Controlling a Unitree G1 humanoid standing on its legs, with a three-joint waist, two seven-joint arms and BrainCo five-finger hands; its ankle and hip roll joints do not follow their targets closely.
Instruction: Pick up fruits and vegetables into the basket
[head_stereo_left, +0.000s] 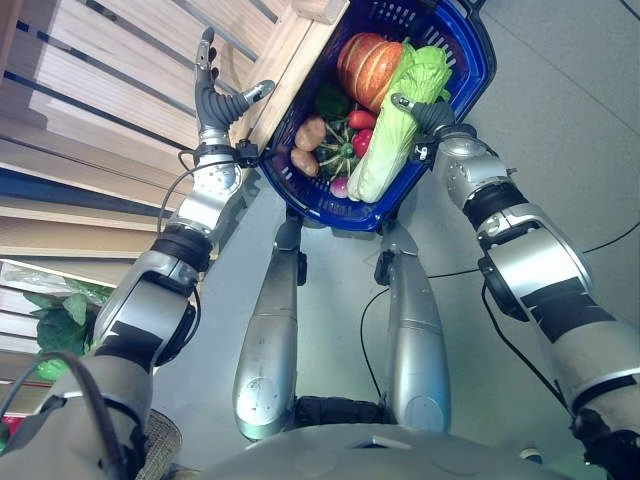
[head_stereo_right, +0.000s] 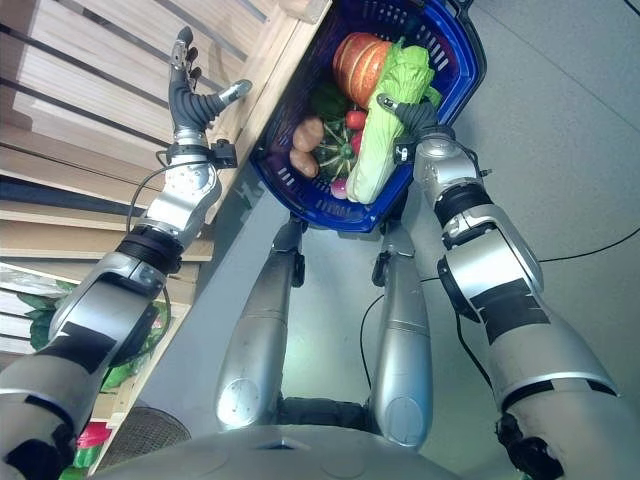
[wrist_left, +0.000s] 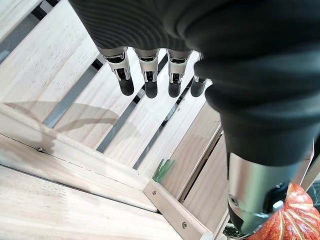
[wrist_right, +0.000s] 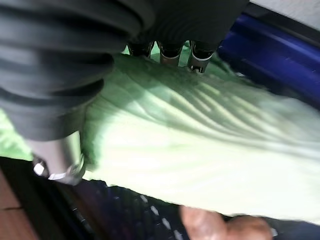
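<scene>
Right hand (head_stereo_left: 425, 115) curled around long pale-green napa cabbage (head_stereo_left: 395, 125), thumb across its upper side, fingers (wrist_right: 172, 50) wrapped over leafy surface in right wrist view. Cabbage lying lengthwise inside blue plastic basket (head_stereo_left: 478, 60), white stem end down toward near rim, frilly green top near far end. Basket tilted against edge of wooden slatted crate (head_stereo_left: 110, 90).

Basket contents:
- Orange ribbed pumpkin (head_stereo_left: 365, 65) at far end, touching cabbage leaves.
- Red pepper (head_stereo_left: 362, 120) just beside cabbage, below pumpkin.
- Small dark-green striped squash (head_stereo_left: 338, 155) near centre.
- Two brown potatoes (head_stereo_left: 309, 133) at crate side, one above the other.
- Dark-green leafy item (head_stereo_left: 332, 100) between pumpkin and potatoes; kind not determinable.
- Small pink-purple round item (head_stereo_left: 340, 187) at near rim beside cabbage stem.

Left hand (head_stereo_left: 215, 90) raised over wooden crate, fingers (wrist_left: 147, 80) straight and spread, thumb pointing toward basket, holding nothing. Bare wooden slats (wrist_left: 75, 90) beneath fingertips in left wrist view, no contact visible. Small green leaf scrap (wrist_left: 162, 170) lying on slats near inner corner of crate. Part of pumpkin visible past thumb in same view.

Green leafy produce (head_stereo_left: 60, 320) on lower shelf level, well apart from both hands.
</scene>
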